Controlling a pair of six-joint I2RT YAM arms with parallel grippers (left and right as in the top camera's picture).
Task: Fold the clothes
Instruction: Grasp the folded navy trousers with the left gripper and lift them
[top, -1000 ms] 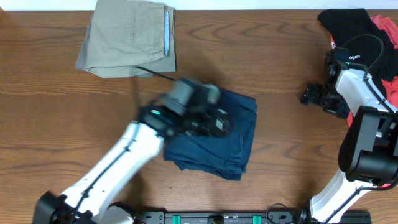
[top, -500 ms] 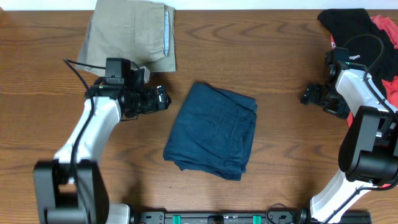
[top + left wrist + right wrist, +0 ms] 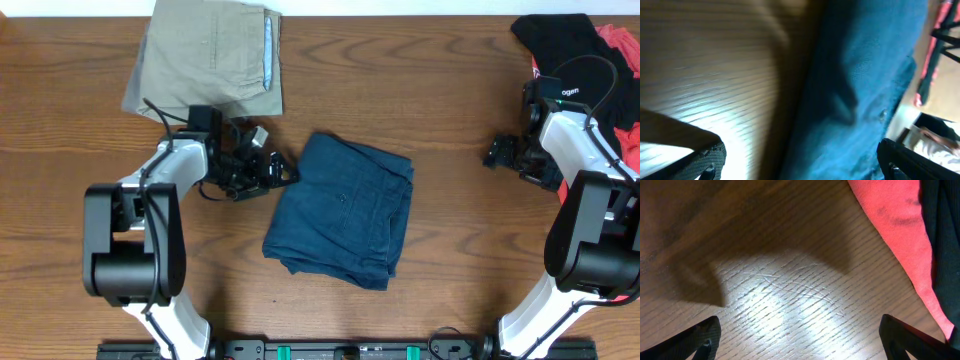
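Navy shorts [image 3: 340,212] folded mid-table. Left gripper [image 3: 282,172] at upper-left edge, fingers spread, gripping nothing. Right gripper [image 3: 497,153] spread, empty, over table [image 3: 460,250]. Advice: approach low, pinch all layers at edge, keep stack square.

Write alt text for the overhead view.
Folded navy shorts lie centre frame, with the left pincer open at their left edge. Folded khaki shorts sit upper left; the right pincer is open near a black and red clothes pile.
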